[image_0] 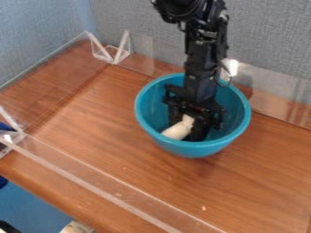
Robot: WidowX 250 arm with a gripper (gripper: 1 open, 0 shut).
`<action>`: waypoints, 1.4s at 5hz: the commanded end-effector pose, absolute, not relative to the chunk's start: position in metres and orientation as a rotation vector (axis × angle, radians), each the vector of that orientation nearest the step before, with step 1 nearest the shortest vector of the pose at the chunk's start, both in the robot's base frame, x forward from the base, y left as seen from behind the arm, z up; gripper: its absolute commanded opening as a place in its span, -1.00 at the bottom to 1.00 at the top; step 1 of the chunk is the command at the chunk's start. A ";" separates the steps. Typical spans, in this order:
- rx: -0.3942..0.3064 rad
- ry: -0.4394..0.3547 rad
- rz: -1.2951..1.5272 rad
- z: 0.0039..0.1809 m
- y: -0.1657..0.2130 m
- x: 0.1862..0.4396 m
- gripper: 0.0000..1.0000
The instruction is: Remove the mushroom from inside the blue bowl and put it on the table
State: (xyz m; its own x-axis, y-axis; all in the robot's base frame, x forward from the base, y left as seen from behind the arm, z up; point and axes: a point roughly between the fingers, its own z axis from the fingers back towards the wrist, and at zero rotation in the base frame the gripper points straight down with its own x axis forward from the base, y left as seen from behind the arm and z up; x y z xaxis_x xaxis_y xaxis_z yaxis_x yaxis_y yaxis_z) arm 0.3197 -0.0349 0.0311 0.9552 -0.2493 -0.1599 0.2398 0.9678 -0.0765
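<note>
Gripper (191,113) down inside the bowl (155,102), pointing straight down, jaws partway open around the mushroom (180,128). Firm hold on it not discernible. Bowl on the desk (85,118).

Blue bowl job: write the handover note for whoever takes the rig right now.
Tool: pointing straight down inside the round, deep, glossy turquoise-blue plastic bowl, jaws partly apart around the cream-white toy mushroom; a firm grip cannot be confirmed from this view.
Mushroom: inside the bowl, lying low against its near-left wall.
Bowl: on the brown wood-grain table, toward the back right.
Done: tool lowered onto the mushroom.
Left: secure the grip, lift the mushroom out, set it on the table.
</note>
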 end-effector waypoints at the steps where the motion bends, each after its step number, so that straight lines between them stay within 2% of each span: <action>1: -0.059 0.106 -0.255 0.056 -0.030 0.322 -1.00; 5: -0.072 0.091 -0.268 0.074 -0.024 0.314 -1.00; 7: -0.074 0.061 -0.298 0.091 -0.026 0.310 -1.00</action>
State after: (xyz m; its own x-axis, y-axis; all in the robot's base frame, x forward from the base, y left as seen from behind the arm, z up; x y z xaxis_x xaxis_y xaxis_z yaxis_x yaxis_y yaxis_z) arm 0.3048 -0.0274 0.0703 0.9485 -0.2946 -0.1168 0.2843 0.9538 -0.0970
